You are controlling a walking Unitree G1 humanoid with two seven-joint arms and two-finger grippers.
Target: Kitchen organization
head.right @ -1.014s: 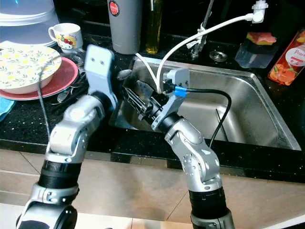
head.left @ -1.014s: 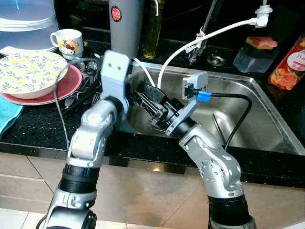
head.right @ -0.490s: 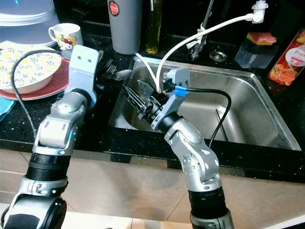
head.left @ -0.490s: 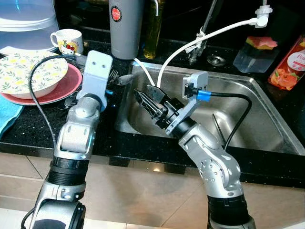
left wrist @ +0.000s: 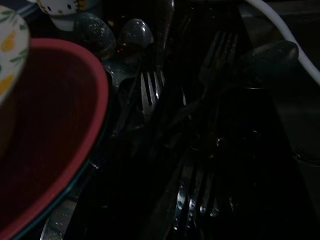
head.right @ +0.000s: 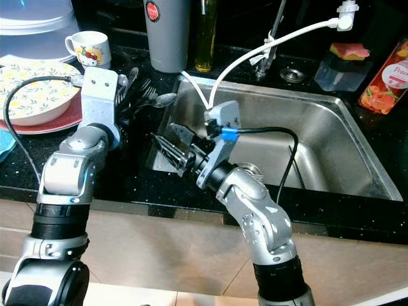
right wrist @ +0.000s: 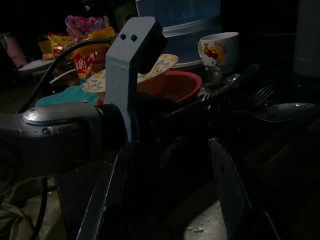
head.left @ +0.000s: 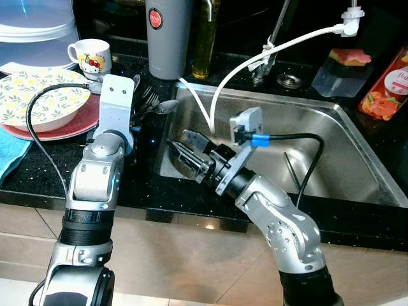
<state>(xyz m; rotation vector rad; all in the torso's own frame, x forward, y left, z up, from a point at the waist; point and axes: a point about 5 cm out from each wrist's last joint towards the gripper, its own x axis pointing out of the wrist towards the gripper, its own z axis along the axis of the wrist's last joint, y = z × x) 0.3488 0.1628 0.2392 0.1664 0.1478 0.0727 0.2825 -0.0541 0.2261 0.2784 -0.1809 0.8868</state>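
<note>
Right gripper [head.left: 185, 153] fingers spread, empty, over sink [head.left: 357, 127] left rim, pointing toward cutlery pile [head.left: 148, 102] on counter just beyond; left gripper [head.right: 121, 105] above that pile, finger state cannot tell; red plate [head.left: 89, 118] under floral bowl [head.left: 38, 95] alongside, mug [head.left: 92, 56] behind

Cutlery [head.left: 148, 102] between plates [head.left: 44, 111] on left and sink [head.left: 331, 137] on right

Lettering is partly legible on the orange bottle [head.left: 386, 86].
</note>
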